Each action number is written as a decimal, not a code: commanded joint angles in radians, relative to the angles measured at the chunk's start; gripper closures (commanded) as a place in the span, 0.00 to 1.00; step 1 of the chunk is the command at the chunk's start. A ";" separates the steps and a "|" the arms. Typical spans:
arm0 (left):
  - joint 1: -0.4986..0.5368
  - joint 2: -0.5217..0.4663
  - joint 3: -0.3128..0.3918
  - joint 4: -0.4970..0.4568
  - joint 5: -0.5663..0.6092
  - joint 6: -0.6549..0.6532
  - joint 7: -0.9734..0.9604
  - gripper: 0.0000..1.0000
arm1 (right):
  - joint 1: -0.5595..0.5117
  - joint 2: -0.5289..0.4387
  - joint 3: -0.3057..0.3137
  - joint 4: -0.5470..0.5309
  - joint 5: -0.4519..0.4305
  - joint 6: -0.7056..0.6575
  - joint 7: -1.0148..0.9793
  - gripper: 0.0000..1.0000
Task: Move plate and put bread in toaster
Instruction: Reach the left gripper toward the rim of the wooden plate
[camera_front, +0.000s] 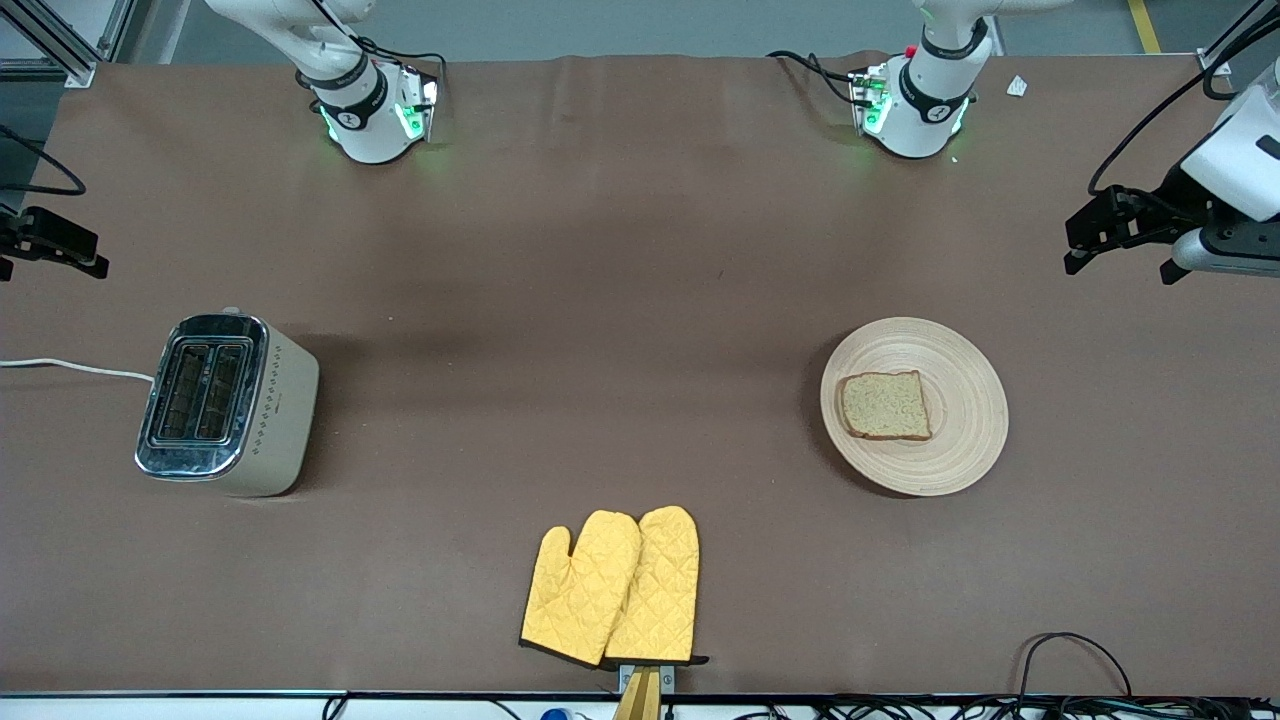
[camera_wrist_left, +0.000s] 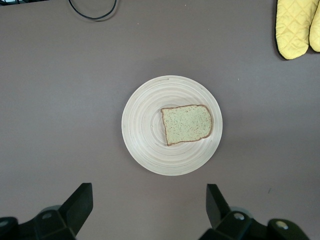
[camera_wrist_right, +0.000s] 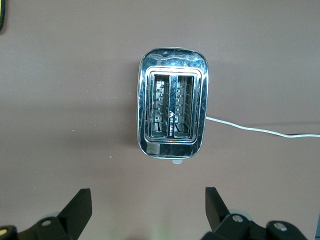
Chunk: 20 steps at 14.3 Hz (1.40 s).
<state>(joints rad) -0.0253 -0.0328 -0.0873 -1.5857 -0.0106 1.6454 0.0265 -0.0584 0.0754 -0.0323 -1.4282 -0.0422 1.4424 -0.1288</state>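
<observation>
1. Yellow quilted oven mitts (camera_front: 612, 588), two of them overlapping, lie nearest the front camera at the bench (camera_front: 620, 300) edge, roughly midway between the two ends.
2. Pale beige wood forms the plate (camera_front: 962, 440), round and grooved with concentric rings; it rests flat on the brown bench toward the left arm's end, farther from the front camera than the mitts.
3. On the plate lies the bread (camera_front: 886, 405), one squarish slice, light brown and speckled with a darker crust, lying flat slightly off the plate's centre toward the toaster's end.
4. Toward the right arm's end stands the toaster (camera_front: 232, 403), beige-sided with a row of small diamond marks and a shiny chrome top; its two slots are empty, with wire racks showing inside in the right wrist view. A white cord (camera_front: 75, 367) runs from it off the bench edge.
5. The left end effector (camera_front: 1118, 243) hangs in the air at the left arm's end of the bench, fingers spread wide, holding nothing.
6. The right end effector (camera_front: 50, 248) hangs at the right arm's end, above the bench edge near the toaster, fingers likewise wide apart and empty.
</observation>
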 joint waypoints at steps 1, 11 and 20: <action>0.002 0.011 -0.002 0.024 0.023 -0.024 0.001 0.00 | -0.003 -0.023 0.006 -0.024 0.005 0.006 0.015 0.00; 0.263 0.366 0.012 0.030 -0.365 -0.023 0.208 0.00 | -0.005 -0.022 0.006 -0.023 0.005 0.006 0.015 0.00; 0.381 0.853 0.012 0.168 -0.600 0.068 0.654 0.00 | -0.009 -0.022 0.003 -0.023 0.019 0.004 0.015 0.00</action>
<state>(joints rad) 0.3490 0.7764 -0.0708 -1.4575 -0.5785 1.7153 0.6358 -0.0593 0.0754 -0.0331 -1.4298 -0.0383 1.4425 -0.1275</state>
